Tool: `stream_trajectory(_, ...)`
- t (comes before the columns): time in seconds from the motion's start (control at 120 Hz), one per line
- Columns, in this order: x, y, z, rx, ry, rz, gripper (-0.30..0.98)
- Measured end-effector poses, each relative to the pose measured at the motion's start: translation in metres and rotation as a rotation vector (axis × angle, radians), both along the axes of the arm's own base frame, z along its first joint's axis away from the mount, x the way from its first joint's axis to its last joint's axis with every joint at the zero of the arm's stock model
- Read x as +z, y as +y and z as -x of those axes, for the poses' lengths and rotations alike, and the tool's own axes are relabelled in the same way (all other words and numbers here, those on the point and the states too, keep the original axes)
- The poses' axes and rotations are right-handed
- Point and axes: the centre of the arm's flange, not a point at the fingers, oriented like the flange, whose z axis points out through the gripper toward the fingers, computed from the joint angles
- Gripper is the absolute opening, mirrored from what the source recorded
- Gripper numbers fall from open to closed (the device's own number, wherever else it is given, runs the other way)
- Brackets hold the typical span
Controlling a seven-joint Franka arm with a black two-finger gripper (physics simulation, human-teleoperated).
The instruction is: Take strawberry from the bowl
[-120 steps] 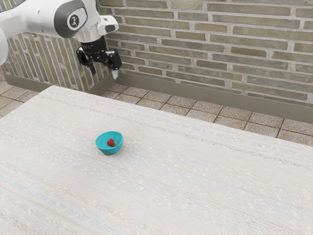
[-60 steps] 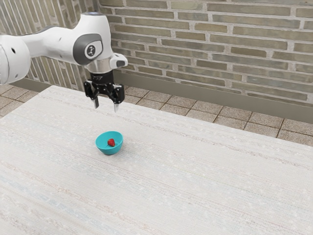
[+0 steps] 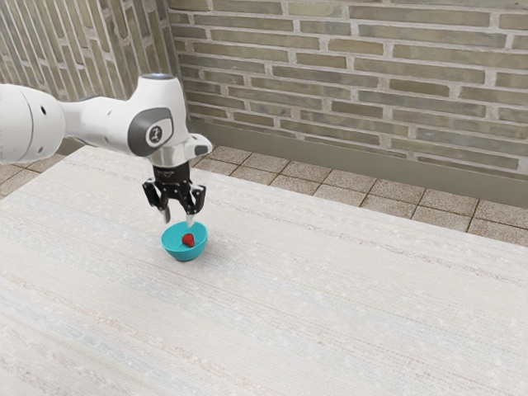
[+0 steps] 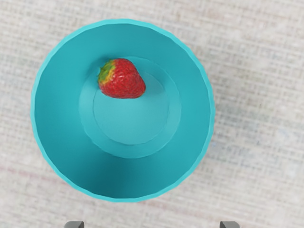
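Dropping nearer the bowl, the jaws now hang wide apart and empty close by, strawberry still inside, so approach looks nearly done, grasp pending.

Fingers have come down; now near the bowl.

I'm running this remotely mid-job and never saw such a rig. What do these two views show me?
The machine is a single white robot arm ending in a black two-finger gripper. The exterior view comes from a camera at the arm's side; the wrist view comes from one on its hand, looking down. On the pale table sits a turquoise bowl with one red strawberry inside. The gripper is open above the bowl, holding nothing.
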Motion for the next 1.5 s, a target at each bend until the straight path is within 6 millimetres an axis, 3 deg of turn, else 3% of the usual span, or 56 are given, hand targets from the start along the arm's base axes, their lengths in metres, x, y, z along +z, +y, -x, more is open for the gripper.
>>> stream_trajectory(0.2,-0.043,0.018,-0.011,0.032,0.010,0.017,0.30)
stream_trajectory(0.625,-0.076,0.032,-0.032,0.058,-0.010,0.029,0.28)
stream_trajectory(1.5,-0.101,0.046,-0.053,0.082,-0.044,0.040,0.25)
